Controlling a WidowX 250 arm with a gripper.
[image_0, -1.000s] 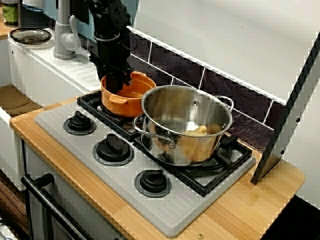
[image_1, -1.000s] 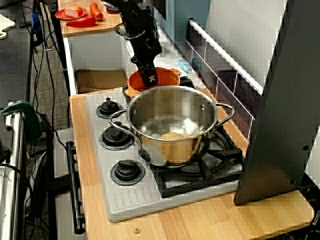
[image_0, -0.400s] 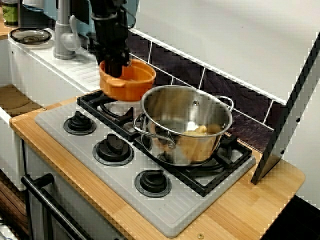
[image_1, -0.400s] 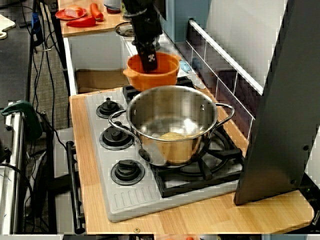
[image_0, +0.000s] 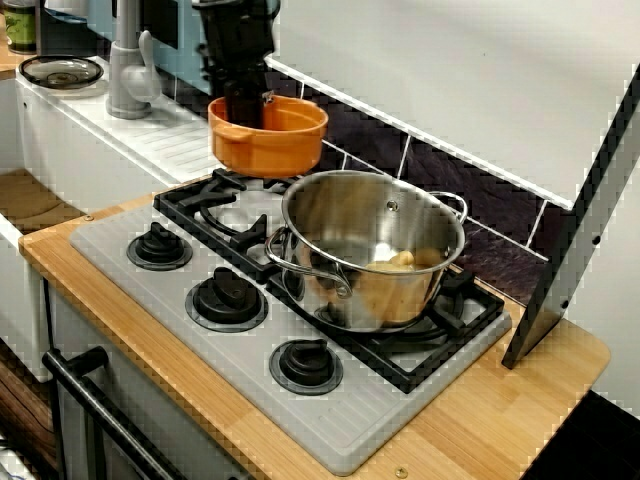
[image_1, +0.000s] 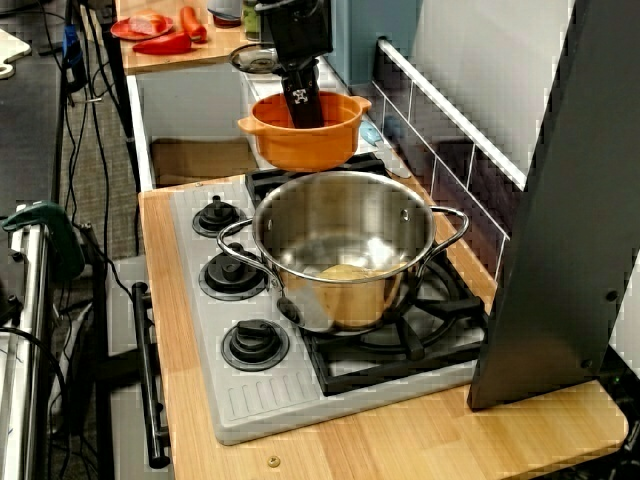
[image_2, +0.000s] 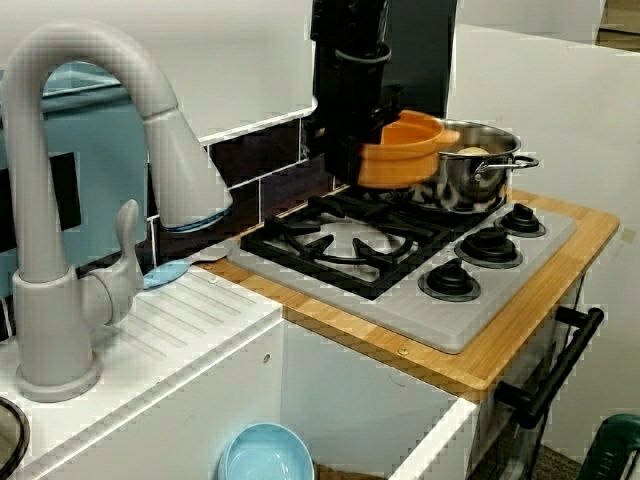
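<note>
The black claw (image_0: 246, 103) is drawn narrow, clamped on the rim of a round orange plastic pot (image_0: 275, 142) with two small lug handles: one finger sits inside the wall, and the other is hidden behind it. In the view along the counter the claw (image_1: 303, 106) carries the orange plastic pot (image_1: 311, 142) level and off the stove, above the black burner grate (image_0: 190, 205). That puts it at about 10 o'clock from the shiny round steel pot (image_0: 372, 250), near it but apart. There is one orange plastic pot, one steel pot holding one pale yellow lump (image_0: 400, 260), and three black round knobs (image_0: 228, 296) in a row. From the sink side, one grey curved faucet (image_2: 90, 190) stands at 9 o'clock of the orange plastic pot (image_2: 398, 162), which looks smooth, matte and empty.
</note>
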